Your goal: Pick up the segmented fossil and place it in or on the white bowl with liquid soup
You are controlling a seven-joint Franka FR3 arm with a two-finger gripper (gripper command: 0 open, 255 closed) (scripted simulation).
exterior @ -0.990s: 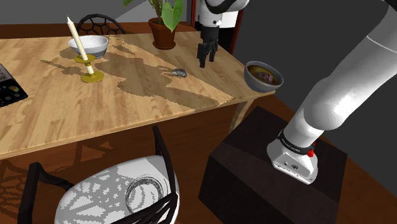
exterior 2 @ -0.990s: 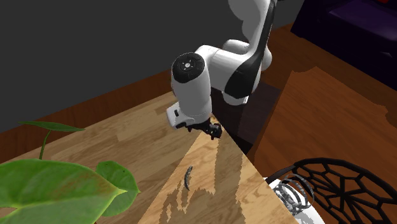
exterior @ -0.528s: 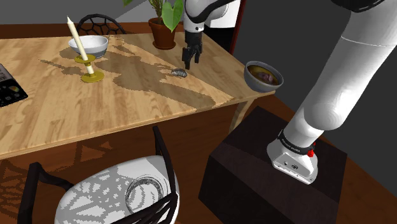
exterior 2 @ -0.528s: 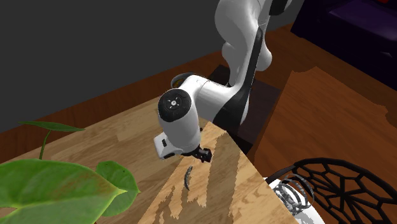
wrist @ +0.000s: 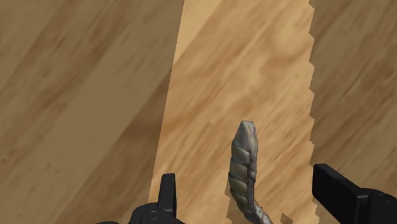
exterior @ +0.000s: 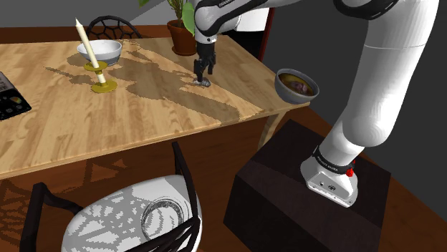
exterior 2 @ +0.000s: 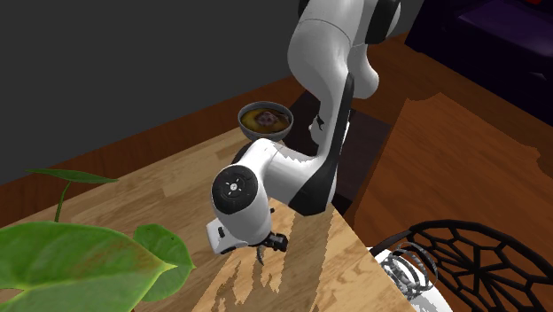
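The segmented fossil (wrist: pixel 244 167), a grey-brown curved ridged piece, lies flat on the wooden table (exterior: pixel 143 122). My gripper (wrist: pixel 248 203) is open, with one black finger on each side of the fossil and neither touching it. In the shoulder view the gripper (exterior: pixel 201 74) points down just above the fossil (exterior: pixel 205 84). In the second exterior view a bit of the fossil (exterior 2: pixel 260 255) shows below the white hand. A bowl of brown soup (exterior: pixel 296 84) sits on the table's right end, also seen as the soup bowl (exterior 2: pixel 265 120).
On the far part of the table stand an empty white bowl (exterior: pixel 101 50), a candle on a yellow holder (exterior: pixel 101 80) and a potted plant (exterior: pixel 184 32). A dark flat object (exterior: pixel 10 100) lies at the left edge. A chair (exterior: pixel 136 215) stands at the near side.
The arm has swung toward the shoulder view's left and come down, so the open gripper went from beside the fossil to straddling it. The fossil has not moved.
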